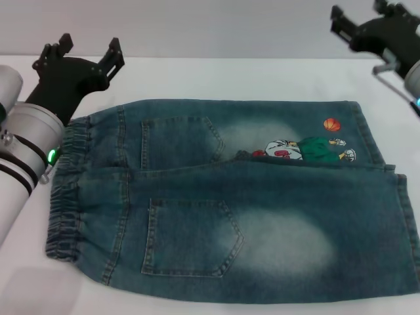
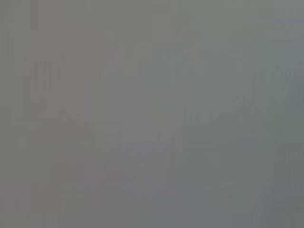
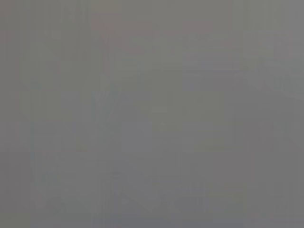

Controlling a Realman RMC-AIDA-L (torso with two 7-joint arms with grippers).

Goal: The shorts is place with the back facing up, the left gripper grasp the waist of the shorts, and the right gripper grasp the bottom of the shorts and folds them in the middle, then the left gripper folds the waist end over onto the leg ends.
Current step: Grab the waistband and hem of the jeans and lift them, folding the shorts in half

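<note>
Left claw [image 1: 88, 49] apparently clear of shorts [image 1: 230, 203]

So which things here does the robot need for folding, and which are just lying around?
For the job:
- shorts, spread flat, pockets up
- waist, on the robot's left
- leg ends, on its right
- left end effector, open, beyond the waist
- right end effector, open, at the far right corner

Just there:
- white table; nothing else lying about. Both wrist views show nothing.
</note>
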